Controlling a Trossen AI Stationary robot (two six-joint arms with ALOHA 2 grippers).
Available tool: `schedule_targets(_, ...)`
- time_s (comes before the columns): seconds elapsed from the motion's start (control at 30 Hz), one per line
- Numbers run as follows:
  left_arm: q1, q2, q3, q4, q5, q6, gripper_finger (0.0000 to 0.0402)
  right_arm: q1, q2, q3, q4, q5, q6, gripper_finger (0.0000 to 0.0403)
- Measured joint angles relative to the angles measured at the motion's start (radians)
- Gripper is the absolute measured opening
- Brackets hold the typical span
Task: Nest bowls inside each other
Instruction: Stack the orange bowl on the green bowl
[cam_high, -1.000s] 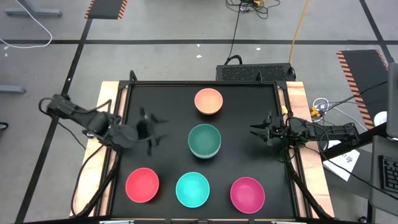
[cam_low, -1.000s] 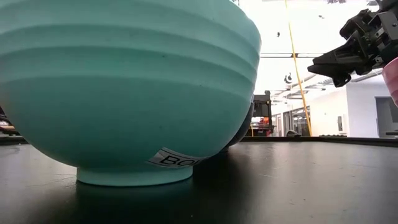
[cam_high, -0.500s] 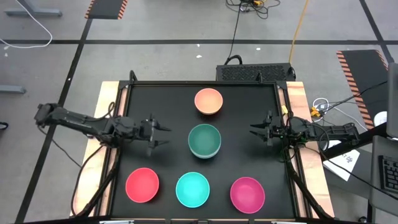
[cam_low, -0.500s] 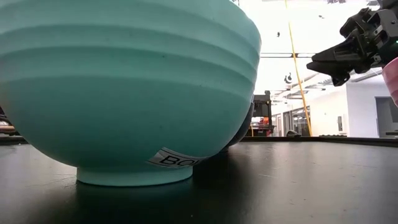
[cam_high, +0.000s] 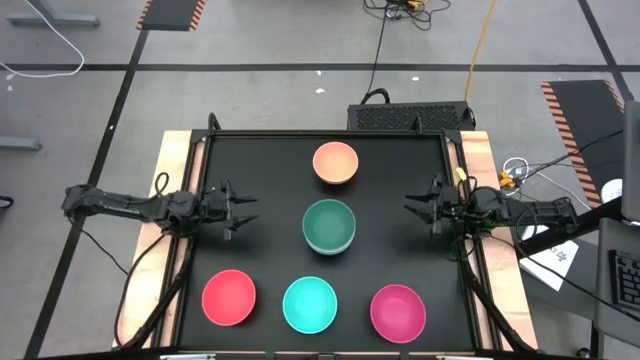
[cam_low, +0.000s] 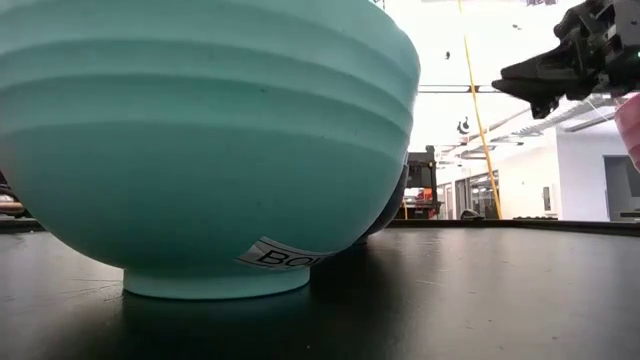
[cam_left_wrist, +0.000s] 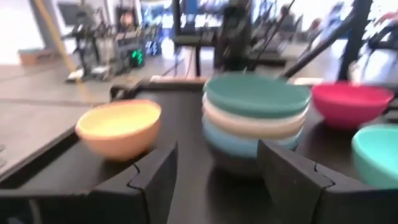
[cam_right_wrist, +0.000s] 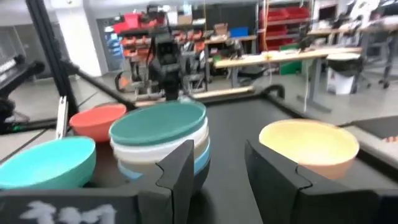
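Note:
A stack of nested bowls (cam_high: 329, 226), dark green on top, stands on its foot at the middle of the black table; the left wrist view shows white, blue and grey bowls under the green one (cam_left_wrist: 255, 118). Single bowls stand apart: peach-orange (cam_high: 335, 162) at the far side, red-pink (cam_high: 229, 297), turquoise (cam_high: 310, 305) and magenta (cam_high: 398, 312) along the near edge. My left gripper (cam_high: 245, 208) is open and level at the table's left, pointing at the stack. My right gripper (cam_high: 412, 208) is open and level at the table's right, also facing the stack (cam_right_wrist: 161, 140).
A raised black frame (cam_high: 325, 133) runs round the table, with wooden strips (cam_high: 168, 180) outside it. The turquoise bowl (cam_low: 200, 140) fills most of the low view. Bare tabletop lies between each gripper and the stack. A dark box (cam_high: 410, 116) sits beyond the far edge.
My left gripper has come down from high above the table's left part, tipped to level, and in the last half second drawn back a little toward the left edge. It has stayed open with nothing in it. No bowl has moved.

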Motion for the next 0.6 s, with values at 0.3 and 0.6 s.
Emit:
schedule_targets(0.3, 0.0, -0.094, 0.002, -0.204, -0.091, 0.042, 0.0225, 0.0, 0.0, 0.014, -0.034, 0.171, -0.003, 0.0137)
schedule_targets(0.6, -0.001, -0.249, 0.041, -0.303, -0.122, 0.113, 0.0225, -0.031, 0.057, 0.014, -0.019, 0.236, 0.06, 0.0137)
